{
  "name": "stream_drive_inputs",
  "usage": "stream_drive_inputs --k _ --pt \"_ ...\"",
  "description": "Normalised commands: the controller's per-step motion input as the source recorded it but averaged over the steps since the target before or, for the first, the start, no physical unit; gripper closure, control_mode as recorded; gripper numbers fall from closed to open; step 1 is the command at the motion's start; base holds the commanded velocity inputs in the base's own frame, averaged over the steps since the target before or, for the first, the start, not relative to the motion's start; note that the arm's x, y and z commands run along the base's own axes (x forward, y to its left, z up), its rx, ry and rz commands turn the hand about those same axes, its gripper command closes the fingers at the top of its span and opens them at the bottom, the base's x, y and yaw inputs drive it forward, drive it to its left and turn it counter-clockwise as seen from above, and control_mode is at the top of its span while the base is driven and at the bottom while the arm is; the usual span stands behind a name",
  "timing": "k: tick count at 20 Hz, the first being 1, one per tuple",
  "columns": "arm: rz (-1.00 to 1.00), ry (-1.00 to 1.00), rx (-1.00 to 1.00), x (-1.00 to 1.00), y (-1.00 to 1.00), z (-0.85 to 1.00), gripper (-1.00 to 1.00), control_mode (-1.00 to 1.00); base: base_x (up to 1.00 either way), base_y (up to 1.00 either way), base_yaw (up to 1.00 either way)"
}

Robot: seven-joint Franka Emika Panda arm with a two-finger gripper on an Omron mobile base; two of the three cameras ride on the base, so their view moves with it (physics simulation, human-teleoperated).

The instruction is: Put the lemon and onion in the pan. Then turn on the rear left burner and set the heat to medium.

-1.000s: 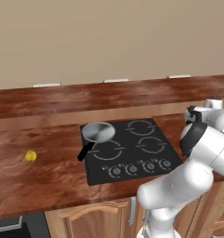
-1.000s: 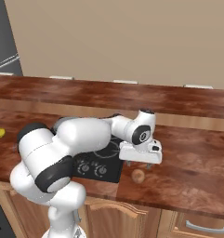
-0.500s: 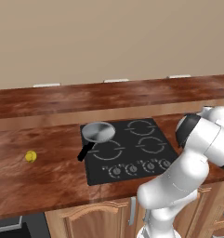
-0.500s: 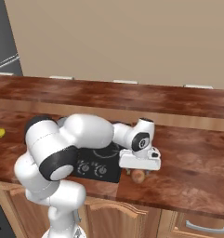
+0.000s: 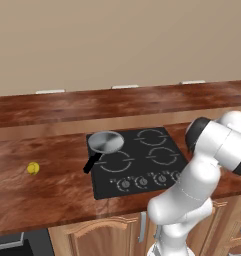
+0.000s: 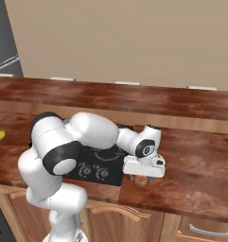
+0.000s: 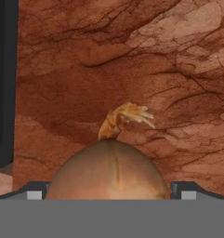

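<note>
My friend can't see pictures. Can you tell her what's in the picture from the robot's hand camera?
An orange-brown onion with a dry, wispy tip sits right up close at the bottom, on a reddish-brown wooden counter. The claw's two dark fingertips poke up on either side of it, and a black stovetop edge runs along the left.

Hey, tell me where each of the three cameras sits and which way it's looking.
Left base view: behind the arm's left, looking forward and down at the stove, pan and lemon; arm at lower right.
Right base view: behind its right, same counter; arm reaches from lower left down over the onion.
Hand view: on the hand, looking along the gripper at the onion between its tips.
Both base views share the stove and lemon; right base and hand views share the onion.
</note>
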Motion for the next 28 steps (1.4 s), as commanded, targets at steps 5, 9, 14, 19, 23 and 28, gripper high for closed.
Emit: stream_drive_inputs --k 5,9,14,19,23,28 --pt "0.0 0.0 0.0 0.0 0.0 0.0 -1.0 -1.0 0.0 0.0 0.0" --pt "0.0 0.0 0.0 0.0 0.0 0.0 1.0 -1.0 0.0 0.0 0.0" --pt "0.0 -0.04 0.0 -0.03 0.04 0.0 1.0 -1.0 0.0 0.0 0.0" --pt "0.0 -0.19 0.0 -0.24 0.17 0.34 1.0 -1.0 0.0 0.0 0.0" --pt "0.0 -0.18 0.0 -0.06 0.42 0.6 1.0 -1.0 0.0 0.0 0.0" --pt "0.0 -0.14 0.0 0.06 0.87 0.54 1.0 -1.0 0.0 0.0 0.0"
